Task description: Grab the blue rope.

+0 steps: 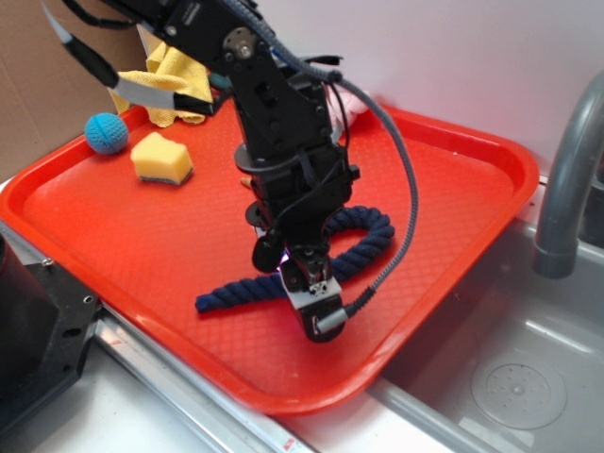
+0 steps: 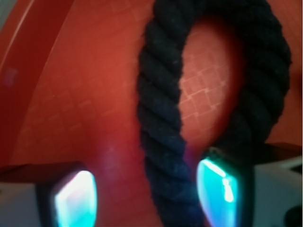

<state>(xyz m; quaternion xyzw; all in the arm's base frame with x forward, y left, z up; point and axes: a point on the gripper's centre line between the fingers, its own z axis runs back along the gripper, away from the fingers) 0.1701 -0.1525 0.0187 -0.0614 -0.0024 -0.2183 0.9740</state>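
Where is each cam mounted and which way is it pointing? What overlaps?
Exterior: off the tray's front edge, raised, looking down across it toward the wall; shows the arm and gripper over the blue rope.
Wrist: on the gripper, looking down past both fingertips at the rope's loop; one strand runs between them, unclamped.
Shared: rope, red tray, gripper.

Blue rope (image 1: 363, 247) middle hidden behind arm (image 1: 288, 142).
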